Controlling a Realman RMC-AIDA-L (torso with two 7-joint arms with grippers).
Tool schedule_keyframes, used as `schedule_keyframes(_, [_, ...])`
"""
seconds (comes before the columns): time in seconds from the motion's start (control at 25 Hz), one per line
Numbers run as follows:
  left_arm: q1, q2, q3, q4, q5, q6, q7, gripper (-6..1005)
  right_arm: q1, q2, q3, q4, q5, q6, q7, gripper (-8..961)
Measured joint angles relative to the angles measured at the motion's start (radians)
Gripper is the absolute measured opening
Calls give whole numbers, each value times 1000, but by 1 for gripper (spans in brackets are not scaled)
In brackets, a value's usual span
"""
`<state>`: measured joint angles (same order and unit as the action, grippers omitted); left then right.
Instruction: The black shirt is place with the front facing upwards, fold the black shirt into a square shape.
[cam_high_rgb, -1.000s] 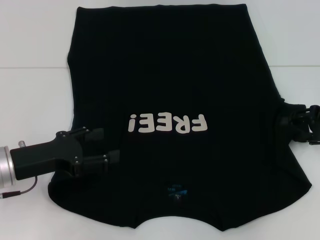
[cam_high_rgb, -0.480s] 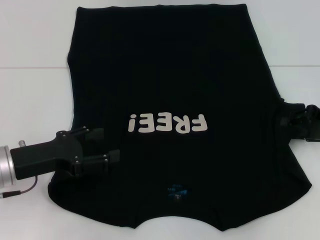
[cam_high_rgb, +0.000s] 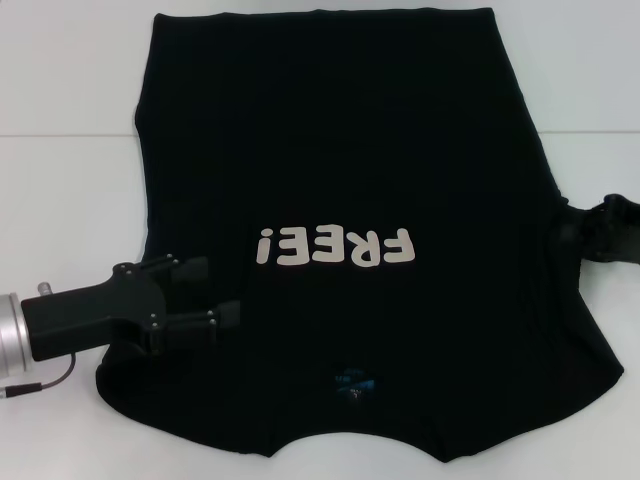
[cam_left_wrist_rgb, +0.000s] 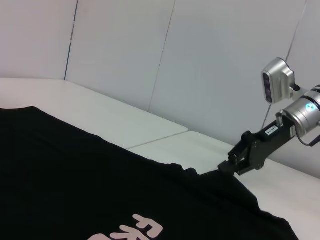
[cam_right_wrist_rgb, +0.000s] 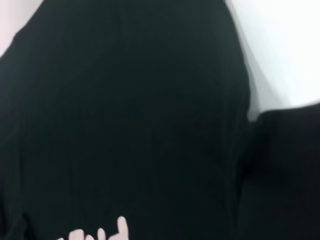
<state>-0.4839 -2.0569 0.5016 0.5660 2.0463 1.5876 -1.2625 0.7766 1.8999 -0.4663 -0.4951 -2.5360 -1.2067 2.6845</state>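
Currently the black shirt (cam_high_rgb: 340, 190) lies spread flat on the white table (cam_high_rgb: 60, 200), print up, collar at the near edge. Left gripper (cam_high_rgb: 205, 295) rests over the near-left sleeve area, fingers parted, nothing clamped. Right gripper (cam_left_wrist_rgb: 235, 162) sits at the right sleeve, closing on the sleeve cloth. Judgement: fabric is light, limp, will drape and crease; take hold at sleeve edges or shoulder seams, both sides together.

Bare table (cam_high_rgb: 70, 200) flanks black shirt (cam_high_rgb: 340, 150); left hand (cam_high_rgb: 215, 292) overlies its sleeve.
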Motion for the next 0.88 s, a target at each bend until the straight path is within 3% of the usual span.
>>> schedule_keyframes(0.12, [1, 0, 0, 0, 0, 1, -1, 862, 6, 0, -1, -5, 22, -9, -18, 216])
schedule_keyframes(0.6, [1, 1, 0, 0, 0, 4, -1, 861, 72, 23, -99, -6, 30, -12, -77, 217])
schedule_keyframes(0.88, [1, 1, 0, 0, 0, 1, -1, 862, 95, 25, -118, -9, 29, -9, -107, 218])
